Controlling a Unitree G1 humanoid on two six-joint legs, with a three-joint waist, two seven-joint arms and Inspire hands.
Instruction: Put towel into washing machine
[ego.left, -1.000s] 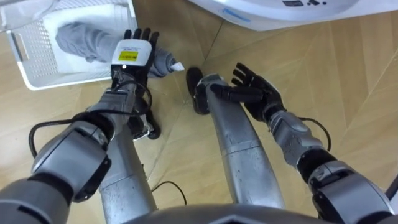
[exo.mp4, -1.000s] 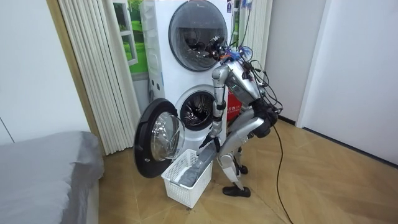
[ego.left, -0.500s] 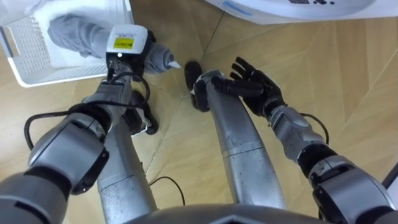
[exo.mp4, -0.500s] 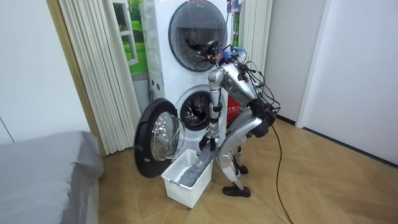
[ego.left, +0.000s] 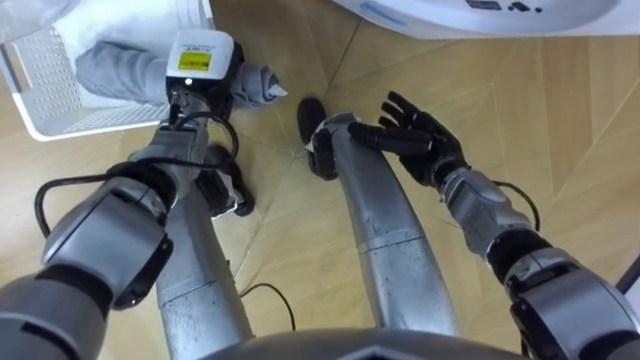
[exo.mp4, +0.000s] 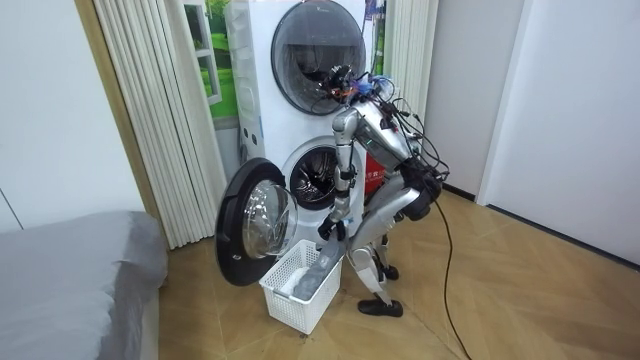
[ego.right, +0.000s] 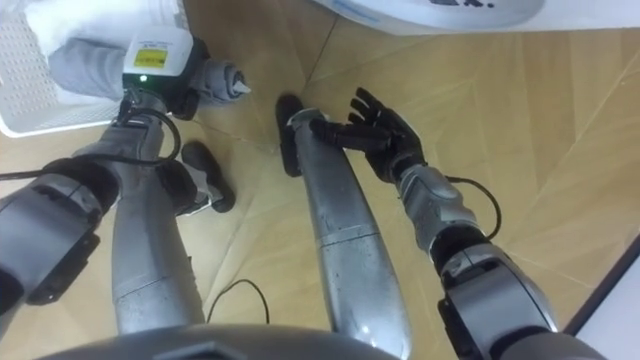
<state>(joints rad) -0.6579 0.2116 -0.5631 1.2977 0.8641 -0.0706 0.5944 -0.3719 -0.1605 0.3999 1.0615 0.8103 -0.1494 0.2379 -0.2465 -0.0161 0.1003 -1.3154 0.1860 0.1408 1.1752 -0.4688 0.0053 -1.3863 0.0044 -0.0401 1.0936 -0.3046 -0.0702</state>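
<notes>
Left robot hand (ego.left: 200, 65): set down on the grey towel (ego.left: 115, 72), back upward. A second ago I could see it flat and outstretched just above the cloth. Now it has dropped onto the roll and closed on the cloth. It probably has a grip, but the head cameras look down on its back.

Right robot hand (ego.left: 420, 140): spread, empty, held beside the right thigh over the wooden floor (ego.left: 560, 130), as it was a second ago.

Towel: bunched in a long roll. One end lies inside the white laundry basket (ego.left: 50, 100); the other hangs over the basket's rim toward the floor. Against the basket its place has not changed, so I judge it not yet lifted.

Room view: the robot stoops a little lower than before over the basket (exo.mp4: 295, 285), just in front of the washing machine (exo.mp4: 320, 180), whose round door (exo.mp4: 255, 225) stands open.

Meaning for the task: reach finished, grasp in hand. Lifting the towel and carrying it to the drum both remain.
</notes>
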